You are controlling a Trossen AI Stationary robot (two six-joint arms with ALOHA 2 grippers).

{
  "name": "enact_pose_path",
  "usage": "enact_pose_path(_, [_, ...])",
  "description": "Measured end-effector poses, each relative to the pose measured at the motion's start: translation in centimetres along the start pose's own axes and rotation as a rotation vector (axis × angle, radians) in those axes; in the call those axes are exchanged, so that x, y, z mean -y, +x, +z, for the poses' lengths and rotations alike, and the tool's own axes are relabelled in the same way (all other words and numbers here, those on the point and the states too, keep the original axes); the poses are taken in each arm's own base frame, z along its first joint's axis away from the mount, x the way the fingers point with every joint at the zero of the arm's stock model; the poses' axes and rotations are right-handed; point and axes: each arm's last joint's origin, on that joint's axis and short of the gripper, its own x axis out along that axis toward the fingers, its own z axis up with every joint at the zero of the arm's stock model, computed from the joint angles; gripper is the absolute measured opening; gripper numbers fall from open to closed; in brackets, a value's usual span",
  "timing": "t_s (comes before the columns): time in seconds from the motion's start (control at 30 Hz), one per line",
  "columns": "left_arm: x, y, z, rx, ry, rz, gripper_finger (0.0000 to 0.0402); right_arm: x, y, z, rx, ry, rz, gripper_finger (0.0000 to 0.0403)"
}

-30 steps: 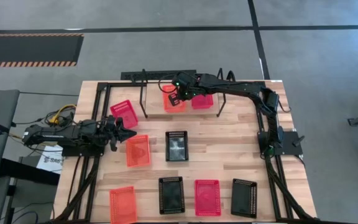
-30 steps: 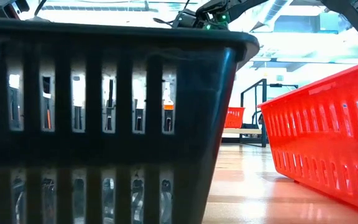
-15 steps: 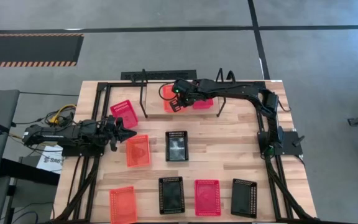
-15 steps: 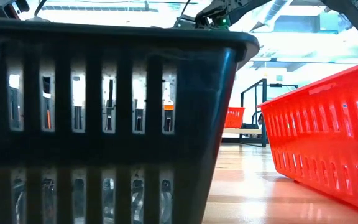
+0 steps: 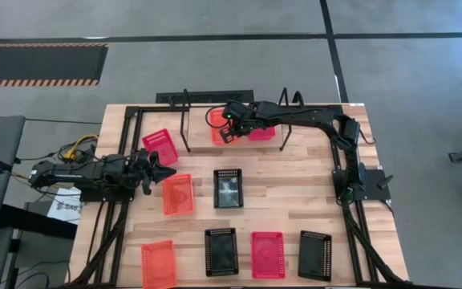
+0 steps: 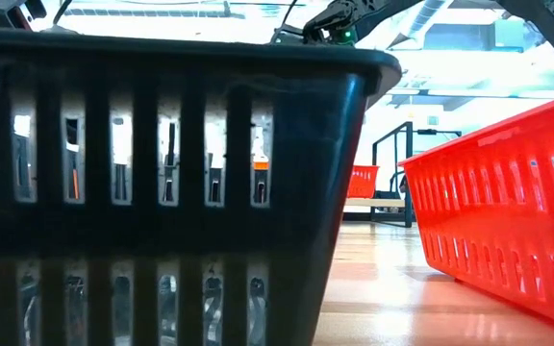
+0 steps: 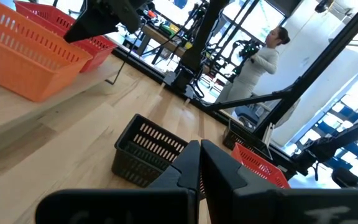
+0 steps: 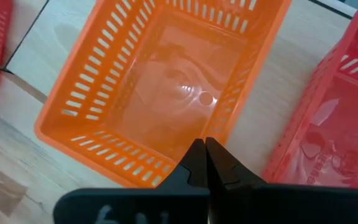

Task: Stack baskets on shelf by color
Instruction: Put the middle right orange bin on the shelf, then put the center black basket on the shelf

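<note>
On the shelf [image 5: 185, 120] at the table's far side, an orange basket [image 5: 216, 128] and a red-pink basket [image 5: 261, 132] sit side by side. My right gripper [image 5: 226, 132] hangs shut over the orange basket [image 8: 148, 87], its tips above the wall beside the red-pink basket [image 8: 328, 118]. My left gripper [image 5: 165, 170] waits shut at the table's left, between a red-pink basket [image 5: 160, 146] and an orange basket [image 5: 177, 193]. A black basket [image 5: 228, 188] lies mid-table. Along the near edge sit an orange [image 5: 158, 264], a black [image 5: 220, 251], a red-pink [image 5: 268, 254] and a black basket [image 5: 315, 254]. My right gripper points down at the orange basket's side wall near a corner [image 8: 225, 134], with fingers closed together. I cannot tell whether they touch the wall. The basket rests flat on its base.
The black rail frame [image 5: 127, 112] borders the table. Bare wood shows between the middle black basket and the right arm's base [image 5: 351, 181]. In the low view a black basket [image 6: 162, 173] and a red-pink one [image 6: 508, 211] fill the foreground. A person [image 7: 263, 62] stands beyond the table.
My right gripper has shifted a little toward the table's near side and down over the orange basket, staying shut. The baskets and my left arm have kept still.
</note>
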Motion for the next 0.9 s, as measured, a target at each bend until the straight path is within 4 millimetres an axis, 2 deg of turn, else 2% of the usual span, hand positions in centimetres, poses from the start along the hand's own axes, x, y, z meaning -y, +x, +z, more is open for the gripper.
enact_pose_path(0.4, [0.0, 0.0, 0.0, -0.001, -0.001, -0.002, 0.0, 1.3, 0.1, -0.3, -0.057, -0.015, -0.108, 0.0])
enact_pose_path(0.9, [0.0, 0.0, 0.0, -0.002, -0.001, -0.003, 0.0, -1.1, -0.6, 0.3, 0.069, 0.005, 0.027, 0.0])
